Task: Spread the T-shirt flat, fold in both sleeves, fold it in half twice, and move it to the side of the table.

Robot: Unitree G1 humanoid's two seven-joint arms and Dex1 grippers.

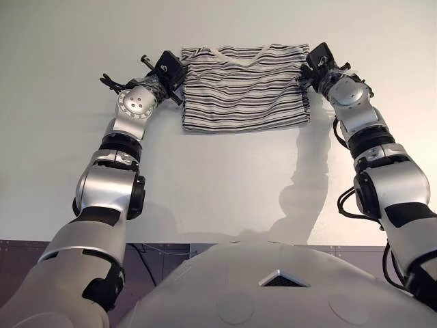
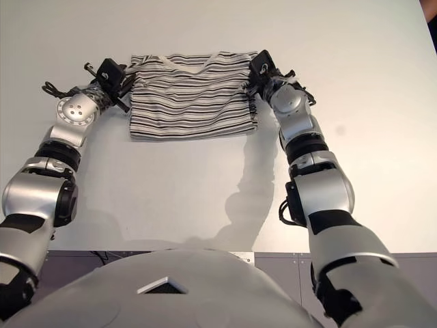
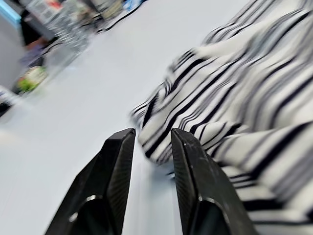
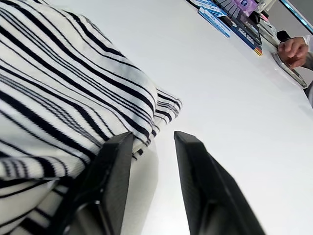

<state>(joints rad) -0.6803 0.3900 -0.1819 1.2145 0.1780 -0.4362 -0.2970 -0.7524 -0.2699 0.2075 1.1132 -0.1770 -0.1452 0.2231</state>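
l gripper [image 3: 152, 134] released, empty, folded t-shirt [image 1: 246, 85] edge just ahead of tips. r gripper [image 4: 154, 138] released too, t-shirt edge beside one finger.

White desk carrying a folded striped T-shirt

The desk [image 1: 218, 198] is a plain, matte white surface, with its near edge running along 6 o'clock above a dark front panel. The black-and-white striped T-shirt [image 1: 246, 89] lies flat on it toward 12 o'clock, folded into a wide rectangle with the neckline on its far edge and shallow creases across the cloth. Flat blue packs [image 4: 215, 17] lie at a distant edge, well apart from the shirt.
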